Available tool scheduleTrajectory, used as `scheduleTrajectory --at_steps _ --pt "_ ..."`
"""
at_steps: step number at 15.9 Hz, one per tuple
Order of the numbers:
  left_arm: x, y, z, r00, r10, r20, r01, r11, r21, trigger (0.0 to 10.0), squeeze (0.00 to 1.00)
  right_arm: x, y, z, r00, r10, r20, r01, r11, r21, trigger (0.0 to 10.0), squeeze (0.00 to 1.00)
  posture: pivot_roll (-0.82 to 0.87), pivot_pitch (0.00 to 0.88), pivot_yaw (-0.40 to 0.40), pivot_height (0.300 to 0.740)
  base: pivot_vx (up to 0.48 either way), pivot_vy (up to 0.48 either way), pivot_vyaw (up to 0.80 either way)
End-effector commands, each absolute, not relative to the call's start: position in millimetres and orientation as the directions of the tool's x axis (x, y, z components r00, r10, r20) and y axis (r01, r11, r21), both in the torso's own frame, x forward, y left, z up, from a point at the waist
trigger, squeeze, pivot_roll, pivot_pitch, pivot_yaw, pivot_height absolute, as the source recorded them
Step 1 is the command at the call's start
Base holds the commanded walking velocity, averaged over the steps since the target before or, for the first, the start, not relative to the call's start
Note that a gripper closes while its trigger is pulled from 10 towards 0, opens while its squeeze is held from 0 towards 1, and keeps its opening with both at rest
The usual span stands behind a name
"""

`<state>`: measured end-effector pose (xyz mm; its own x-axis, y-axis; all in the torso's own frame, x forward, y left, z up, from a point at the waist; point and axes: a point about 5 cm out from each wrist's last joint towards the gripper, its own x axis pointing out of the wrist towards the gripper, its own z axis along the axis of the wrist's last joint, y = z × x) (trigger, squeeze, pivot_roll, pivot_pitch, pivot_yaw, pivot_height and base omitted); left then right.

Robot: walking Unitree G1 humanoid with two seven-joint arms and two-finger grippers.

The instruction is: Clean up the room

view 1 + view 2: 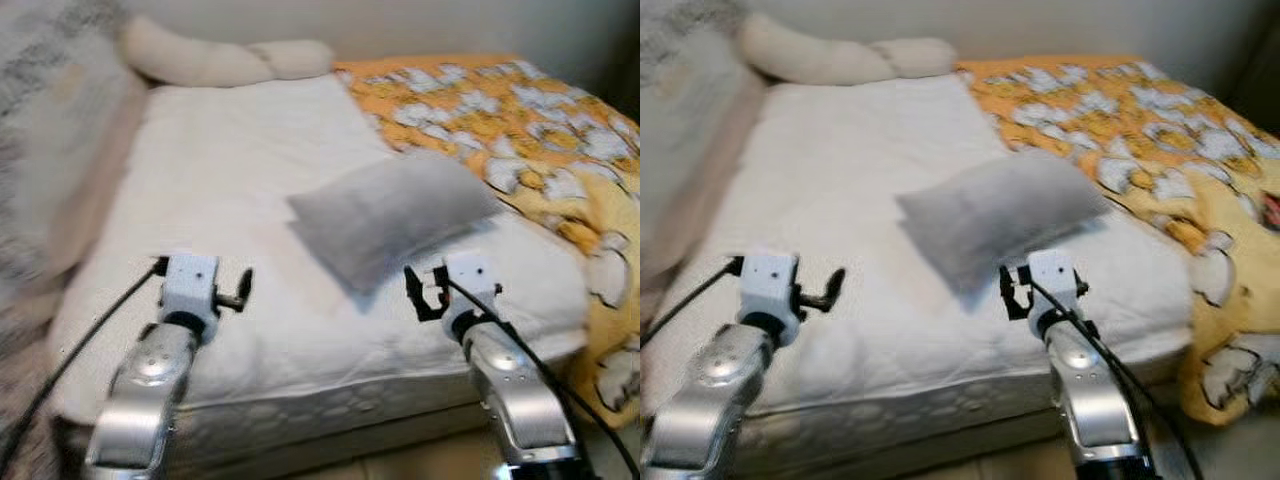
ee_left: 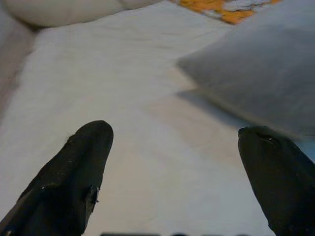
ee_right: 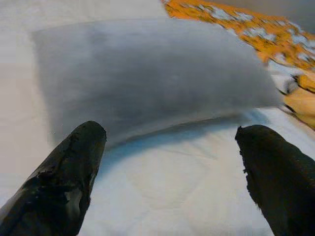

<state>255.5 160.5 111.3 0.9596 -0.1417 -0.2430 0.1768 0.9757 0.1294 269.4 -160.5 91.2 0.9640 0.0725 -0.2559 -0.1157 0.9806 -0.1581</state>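
A wide stretch of bare white mattress (image 1: pixel 215 190) lies free ahead of the left gripper (image 2: pixel 172 172), whose fingers are spread apart. The grey pillow (image 1: pixel 390 215) lies just ahead of the spread right gripper (image 3: pixel 170 162). An orange blanket (image 1: pixel 520 120) covers the right side, and a cream bolster (image 1: pixel 225 60) lines the far edge.

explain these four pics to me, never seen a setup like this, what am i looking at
A humanoid robot stands at a bed. The two wide pictures come from cameras in its head, looking down; its silver arms reach in from below. The left gripper and right gripper each have two black fingers. The two close-ups come from wrist cameras looking along those fingers, which are spread apart and hold nothing. On the white mattress lies a grey pillow, just ahead of the right gripper. An orange patterned blanket covers the bed's right side, and a cream bolster lies at the far end.
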Motion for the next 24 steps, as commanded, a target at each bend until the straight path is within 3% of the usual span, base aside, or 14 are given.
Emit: scheduleTrajectory --at_steps 1,4,8,13,16,20,23,24 --pt "256.8 165.1 112.7 0.963 -0.127 -0.238 0.164 0.976 0.144 10.0 0.0 274.5 -157.5 100.0 0.973 0.091 -0.213 -0.123 0.983 -0.14 10.0 0.0 0.01 0.0 0.008 0.74 0.315 0.0 0.0" --pt "259.4 165.6 114.4 0.965 -0.126 -0.231 0.163 0.976 0.146 10.0 0.0 277.3 -156.1 101.9 0.972 0.112 -0.206 -0.139 0.983 -0.123 10.0 0.0 0.01 0.0 0.01 0.74 0.312 0.0 0.0" --pt "260.4 166.4 115.6 0.967 -0.123 -0.225 0.159 0.976 0.149 10.0 0.0 277.0 -152.0 101.9 0.966 0.155 -0.207 -0.188 0.97 -0.152 10.0 0.0 0.01 0.0 0.01 0.74 0.326 0.0 0.73" --pt "259.9 165.0 114.7 0.965 -0.131 -0.229 0.167 0.975 0.147 10.0 0.0 277.3 -149.8 103.6 0.961 0.179 -0.213 -0.191 0.981 -0.037 10.0 0.0 0.02 0.0 0.011 0.74 0.332 0.0 0.16" --pt "258.7 163.0 114.3 0.964 -0.137 -0.226 0.172 0.975 0.139 10.0 0.0 278.1 -156.6 102.7 0.969 0.117 -0.218 -0.135 0.988 -0.069 10.0 0.0 0.02 0.0 0.009 0.74 0.326 0.0 0.0" --pt "255.6 154.9 115.1 0.958 -0.187 -0.216 0.215 0.97 0.117 10.0 0.0 281.1 -173.8 99.9 0.956 -0.002 -0.295 0.012 0.999 0.032 10.0 0.0 0.01 0.0 0.007 0.74 0.0 0.0 0.0" --pt "249.5 141.6 115.4 0.93 -0.299 -0.212 0.32 0.945 0.072 10.0 0.0 282.5 -183.3 106.2 0.951 -0.072 -0.3 0.105 0.99 0.097 10.0 0.0 0.02 0.0 -0.002 0.74 0.0 0.0 0.0" --pt "247.8 135.6 115.3 0.9 -0.376 -0.218 0.396 0.917 0.053 10.0 0.0 283.2 -192.1 106.1 0.929 -0.152 -0.337 0.191 0.978 0.083 10.0 0.19 0.02 0.0 -0.007 0.74 0.0 0.0 0.0"
